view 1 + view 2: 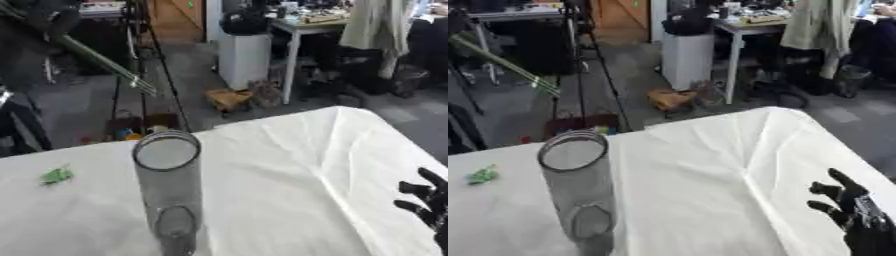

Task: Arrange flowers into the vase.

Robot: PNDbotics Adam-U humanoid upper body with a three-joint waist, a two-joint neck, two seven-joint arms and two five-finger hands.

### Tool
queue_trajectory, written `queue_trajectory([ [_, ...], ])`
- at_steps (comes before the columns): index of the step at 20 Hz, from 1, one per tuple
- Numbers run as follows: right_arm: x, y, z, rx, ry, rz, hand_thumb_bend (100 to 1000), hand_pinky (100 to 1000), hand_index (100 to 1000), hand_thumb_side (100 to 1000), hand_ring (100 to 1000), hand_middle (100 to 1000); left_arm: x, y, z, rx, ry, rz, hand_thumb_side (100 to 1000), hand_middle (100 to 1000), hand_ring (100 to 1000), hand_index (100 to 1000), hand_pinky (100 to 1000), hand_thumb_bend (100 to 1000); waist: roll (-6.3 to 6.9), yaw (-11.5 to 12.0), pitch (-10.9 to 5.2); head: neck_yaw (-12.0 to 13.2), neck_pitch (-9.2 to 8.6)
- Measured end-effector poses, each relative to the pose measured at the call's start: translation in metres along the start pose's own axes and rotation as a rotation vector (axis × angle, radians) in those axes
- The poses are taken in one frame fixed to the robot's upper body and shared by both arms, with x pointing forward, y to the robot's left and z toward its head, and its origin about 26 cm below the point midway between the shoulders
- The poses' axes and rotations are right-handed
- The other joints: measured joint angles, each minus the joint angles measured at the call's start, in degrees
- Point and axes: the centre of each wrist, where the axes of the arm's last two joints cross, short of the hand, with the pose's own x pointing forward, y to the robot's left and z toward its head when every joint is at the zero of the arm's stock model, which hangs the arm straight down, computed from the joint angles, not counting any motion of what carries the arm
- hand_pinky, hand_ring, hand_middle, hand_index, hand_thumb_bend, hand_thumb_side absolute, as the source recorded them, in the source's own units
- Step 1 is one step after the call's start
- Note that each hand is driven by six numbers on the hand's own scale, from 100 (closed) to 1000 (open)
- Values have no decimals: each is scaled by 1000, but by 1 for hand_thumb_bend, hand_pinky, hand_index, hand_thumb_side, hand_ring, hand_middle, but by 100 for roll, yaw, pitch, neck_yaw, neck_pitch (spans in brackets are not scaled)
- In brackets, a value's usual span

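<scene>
Right eye view shows the tall glass vase [577, 187] upright on the white counter [710, 170], likely fragile and tippy, while green stems [505, 64], best taken mid-stalk, hang upper left; right hand [852, 212] rests with relaxed fingers.

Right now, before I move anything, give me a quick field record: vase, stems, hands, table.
vase: clear glass cylinder, upright on the table, no flowers in it
stems: green stalks slanting in from upper left, above the floor, not yet over the vase
left hand: partly in view, upper left, holding the stems
right hand: open, fingers up, lower right
table: white cloth; small green scrap at left
</scene>
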Motion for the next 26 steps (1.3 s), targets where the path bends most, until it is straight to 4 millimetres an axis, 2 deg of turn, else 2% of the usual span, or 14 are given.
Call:
queue_trajectory([
  [26, 0, 0, 1, 4, 2, 0, 100, 772, 959, 1000, 907, 662, -34, 11, 1, -26, 209, -93, 711, 100, 100, 142, 100, 1000, -2, 17, -1, -23, 34],
])
